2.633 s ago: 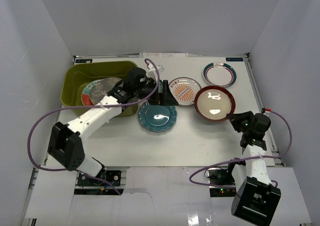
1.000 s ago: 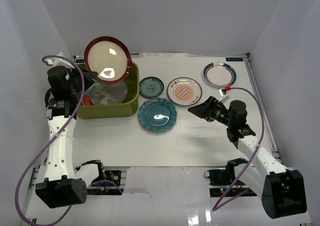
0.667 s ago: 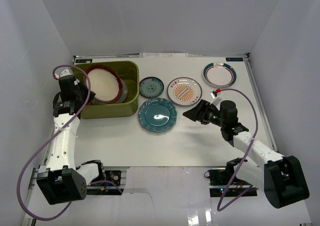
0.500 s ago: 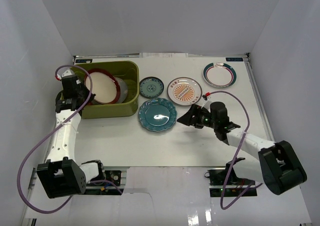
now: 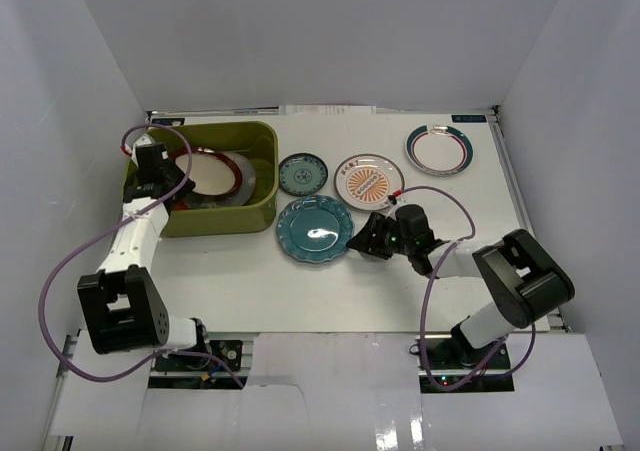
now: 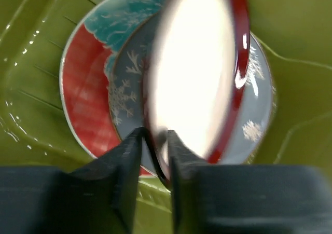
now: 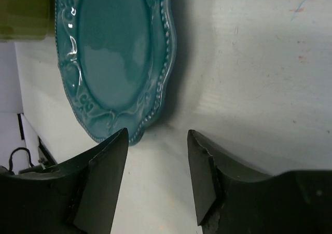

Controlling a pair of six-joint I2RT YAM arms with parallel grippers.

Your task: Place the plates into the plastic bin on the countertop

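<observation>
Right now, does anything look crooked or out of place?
Only the dark-red-rimmed plate: it stands tilted over the flat plates in the green bin, its rim between the left fingers.

From above the near edge you see the whole countertop [image 5: 300, 281]. Your left wrist camera peers closely into the plastic bin [image 6: 301, 26]; the right, apparently low, faces the teal plate [image 7: 114, 63]. Both are shared overhead.
</observation>
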